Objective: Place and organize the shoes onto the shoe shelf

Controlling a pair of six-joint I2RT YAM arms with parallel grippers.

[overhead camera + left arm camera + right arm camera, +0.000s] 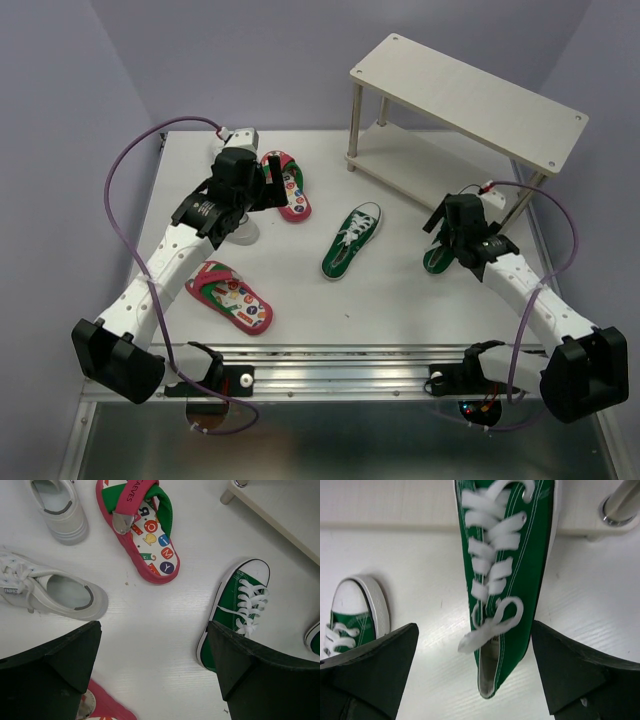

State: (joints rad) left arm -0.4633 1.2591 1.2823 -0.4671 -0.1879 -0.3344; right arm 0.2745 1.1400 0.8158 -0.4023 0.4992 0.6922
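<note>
The beige two-tier shoe shelf (pixel 470 95) stands at the back right. My left gripper (pixel 266 194) is open and empty above the table (pixel 152 645). It hovers between two white sneakers (pixel 60 510) (pixel 55 590), a red-pink flip-flop (pixel 147 535) and a green sneaker (pixel 235 610). The second flip-flop (pixel 230 295) lies front left. My right gripper (pixel 446 240) is open, with its jaws either side of the heel end of the second green sneaker (pixel 515 545) and not touching it. That sneaker's toe points at the shelf's lower board (pixel 385 505).
A shelf post (pixel 620 505) stands just right of the sneaker's toe. The first green sneaker (pixel 352 240) lies mid-table, and its toe shows in the right wrist view (pixel 355 610). The white sneakers are mostly hidden under the left arm in the top view. A metal rail (pixel 340 375) runs along the near edge.
</note>
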